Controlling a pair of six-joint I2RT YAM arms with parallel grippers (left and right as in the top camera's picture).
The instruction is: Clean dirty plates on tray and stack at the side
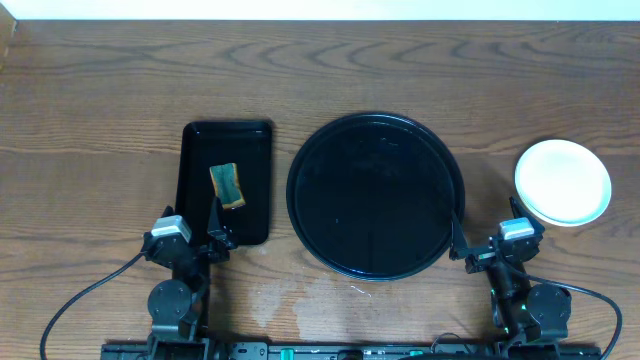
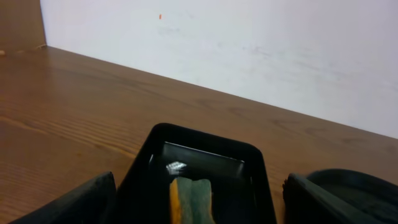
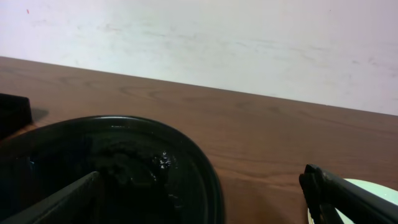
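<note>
The large round black tray [image 1: 376,195] lies mid-table with nothing on it; its wet dark surface [image 3: 124,168] fills the lower left of the right wrist view. Pale round plates [image 1: 562,181] sit on the wood to its right, and from above only the top one shows. A pale rim of the plates [image 3: 379,184] peeks past my right finger. My right gripper [image 1: 487,228] is open between tray and plates, holding nothing. My left gripper [image 1: 190,222] is open at the near end of a small rectangular tray, also holding nothing.
The rectangular black tray [image 1: 200,140] left of the round one holds a green-and-orange sponge [image 1: 228,186], seen close between my left fingers [image 2: 191,200]. Bare wooden table lies behind, ending at a white wall [image 2: 249,43]. Cables trail from both grippers toward the near edge.
</note>
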